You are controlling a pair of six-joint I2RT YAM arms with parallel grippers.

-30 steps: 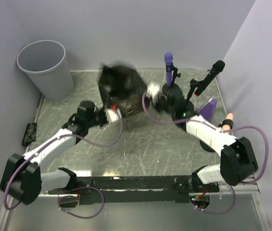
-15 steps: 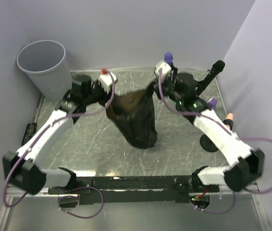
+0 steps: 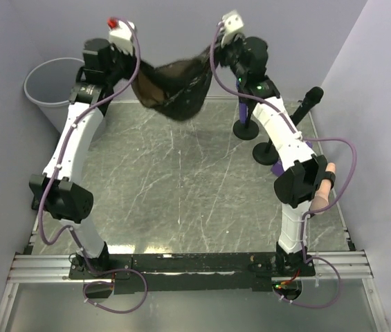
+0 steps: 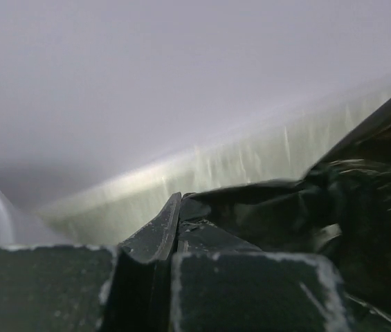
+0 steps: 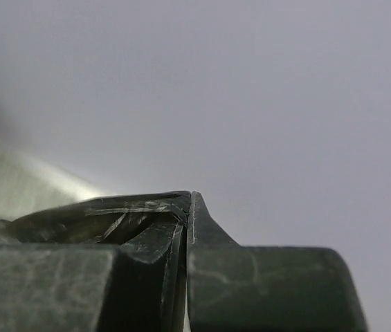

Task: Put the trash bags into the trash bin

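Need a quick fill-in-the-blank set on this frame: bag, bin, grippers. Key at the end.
1. The left gripper and the right gripper are both ____ on the trash bag.
2. The trash bag is ____ in colour.
3. The trash bin stands on the robot's ____ side of the bag.
4. The bag hangs ____ the table, clear of it.

Missing words: shut; black; left; above
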